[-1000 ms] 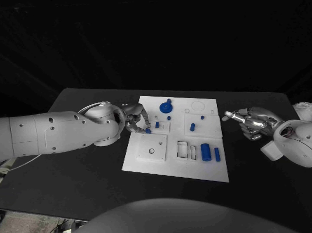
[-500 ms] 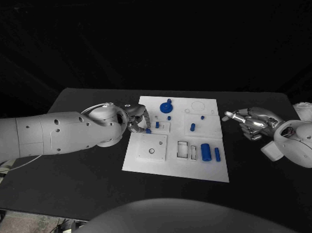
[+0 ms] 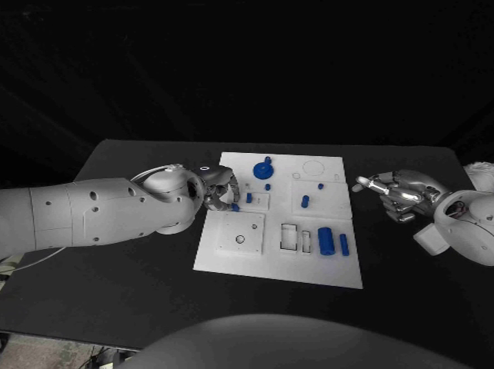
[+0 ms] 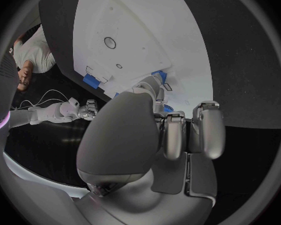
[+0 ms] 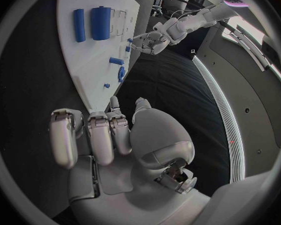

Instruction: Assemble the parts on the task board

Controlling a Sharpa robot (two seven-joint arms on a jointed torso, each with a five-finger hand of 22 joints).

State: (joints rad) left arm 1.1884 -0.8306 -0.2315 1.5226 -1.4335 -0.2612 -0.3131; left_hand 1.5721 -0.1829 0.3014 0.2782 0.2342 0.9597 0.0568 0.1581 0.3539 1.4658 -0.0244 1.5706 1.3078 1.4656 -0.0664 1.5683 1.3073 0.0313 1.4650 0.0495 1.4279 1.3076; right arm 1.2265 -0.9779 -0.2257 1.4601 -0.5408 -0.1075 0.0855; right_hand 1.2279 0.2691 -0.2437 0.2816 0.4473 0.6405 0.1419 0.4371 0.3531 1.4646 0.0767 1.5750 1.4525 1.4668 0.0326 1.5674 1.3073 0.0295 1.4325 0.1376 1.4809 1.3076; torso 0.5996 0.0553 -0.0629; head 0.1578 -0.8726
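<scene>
The white task board (image 3: 278,254) lies mid-table; it also appears in the left wrist view (image 4: 147,30) and the right wrist view (image 5: 84,60). My left hand (image 3: 217,192) hovers at the board's left edge, its fingertips pinching a small blue part (image 3: 235,206) (image 4: 167,108) beside a raised white block (image 3: 254,201). On the board are a round blue knob (image 3: 264,167), a short peg (image 3: 305,201), a thick cylinder (image 3: 326,241) (image 5: 101,22) and a slim bar (image 3: 344,244) (image 5: 79,25). My right hand (image 3: 395,194) (image 5: 109,135) stays off the board's right side, fingers curled in, holding nothing.
A square plate with a round hole (image 3: 239,234) and two rectangular slots (image 3: 296,239) sit on the board's near half. A white object (image 3: 482,175) lies at the table's far right edge. Bare black table (image 3: 136,269) stretches in front of the board.
My left arm has edged slightly toward the board, while its fingertips and the small blue part stay at the same spot. The right hand has not moved.
</scene>
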